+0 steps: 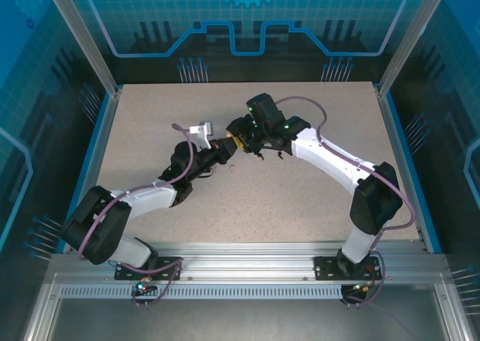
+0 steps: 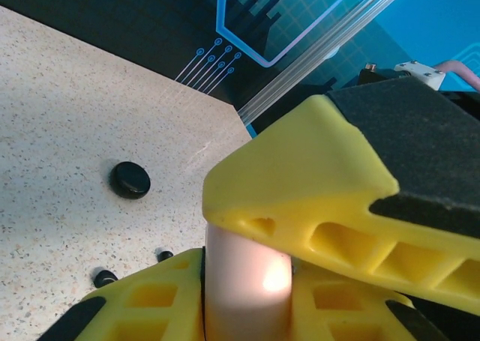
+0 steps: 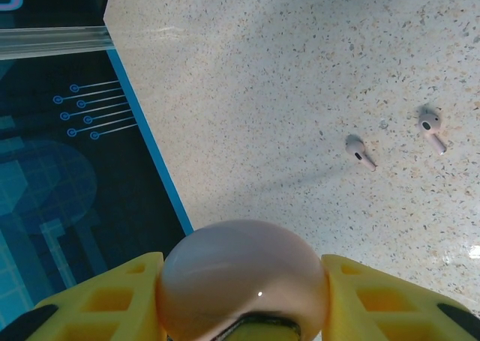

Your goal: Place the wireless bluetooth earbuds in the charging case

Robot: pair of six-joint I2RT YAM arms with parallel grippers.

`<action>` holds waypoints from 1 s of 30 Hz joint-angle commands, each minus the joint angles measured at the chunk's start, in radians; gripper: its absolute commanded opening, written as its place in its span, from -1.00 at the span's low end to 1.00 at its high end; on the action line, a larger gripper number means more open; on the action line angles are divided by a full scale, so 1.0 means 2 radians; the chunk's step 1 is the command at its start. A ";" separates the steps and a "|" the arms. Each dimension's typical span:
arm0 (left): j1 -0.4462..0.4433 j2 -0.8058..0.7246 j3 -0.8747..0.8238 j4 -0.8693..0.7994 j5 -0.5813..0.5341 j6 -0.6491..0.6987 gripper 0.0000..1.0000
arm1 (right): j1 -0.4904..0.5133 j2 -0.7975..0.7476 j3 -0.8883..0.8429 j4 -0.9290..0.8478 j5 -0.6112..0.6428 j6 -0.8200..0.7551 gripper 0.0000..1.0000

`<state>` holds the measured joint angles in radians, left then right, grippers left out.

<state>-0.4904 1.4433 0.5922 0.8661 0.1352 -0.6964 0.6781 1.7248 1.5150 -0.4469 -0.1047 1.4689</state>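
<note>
A pale pink round charging case (image 3: pixel 241 270) is held above the table between the yellow fingers of my right gripper (image 3: pixel 244 296), which is shut on it. In the left wrist view the same case (image 2: pixel 244 277) sits between my left gripper's (image 2: pixel 247 288) own yellow fingers, which touch it on both sides, with a right finger (image 2: pixel 300 183) lying across the top of it. Two pale pink earbuds (image 3: pixel 360 151) (image 3: pixel 431 129) lie loose on the table beyond the case. In the top view both grippers (image 1: pixel 225 148) (image 1: pixel 242 140) meet at mid-table.
A black round disc (image 2: pixel 130 180) lies on the speckled table (image 2: pixel 67 131), with two small black pieces (image 2: pixel 105 277) (image 2: pixel 165 255) near it. The table's blue left edge (image 3: pixel 150 154) runs well away from the held case. Glass walls enclose the table.
</note>
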 commanded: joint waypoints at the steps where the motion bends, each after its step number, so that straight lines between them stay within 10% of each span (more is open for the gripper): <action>1: 0.001 0.010 0.010 0.019 -0.032 -0.006 -0.59 | 0.011 -0.001 -0.007 0.000 -0.019 0.006 -0.23; 12: 0.000 0.012 0.010 0.031 -0.046 -0.018 -1.00 | 0.011 -0.008 -0.014 0.005 -0.017 0.012 -0.21; 17: 0.000 0.004 0.014 0.010 -0.029 -0.021 -1.00 | 0.000 -0.021 -0.023 0.019 -0.007 0.005 0.26; 30: 0.012 -0.054 0.060 -0.168 0.158 0.038 -1.00 | -0.109 -0.206 -0.186 0.032 0.021 -0.204 0.46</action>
<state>-0.4763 1.3724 0.6621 0.6205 0.2993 -0.6796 0.4847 1.3689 1.1980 -0.3950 -0.0742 1.2465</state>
